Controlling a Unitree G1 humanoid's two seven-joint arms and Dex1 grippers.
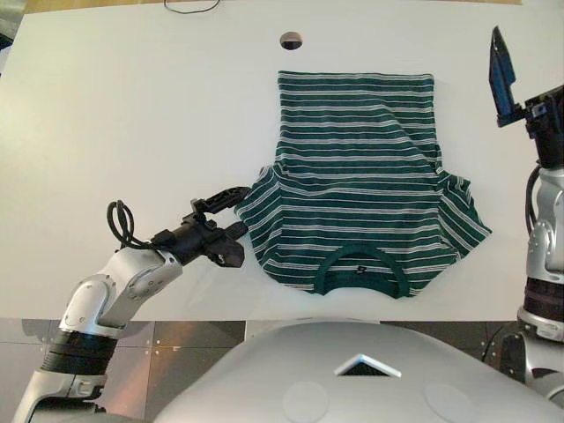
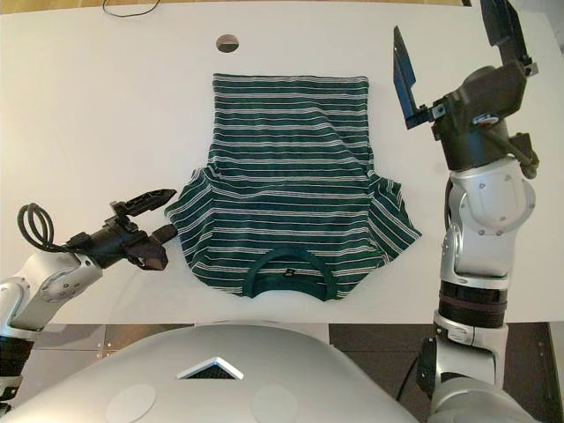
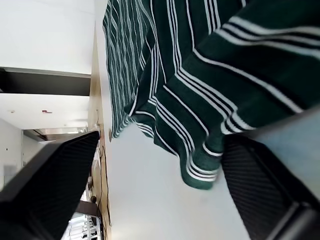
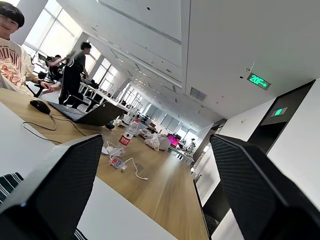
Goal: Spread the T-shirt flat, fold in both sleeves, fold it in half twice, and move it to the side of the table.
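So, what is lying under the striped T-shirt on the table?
The white table shows all around the T-shirt, which lies on it. The part beneath the cloth is covered, so nothing else can be confirmed there.

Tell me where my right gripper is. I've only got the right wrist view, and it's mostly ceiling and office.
Observer: The right gripper is held high over the white table, to the right of the T-shirt. It is open and touching nothing.
Operator: How is the shirt lying?
Observer: Flat, with the collar toward the robot and the right sleeve sticking out, not yet folded in.
Operator: And the left arm?
Observer: The left gripper is low at the table, open, with the hem of the left sleeve at the mouth of its fingers.
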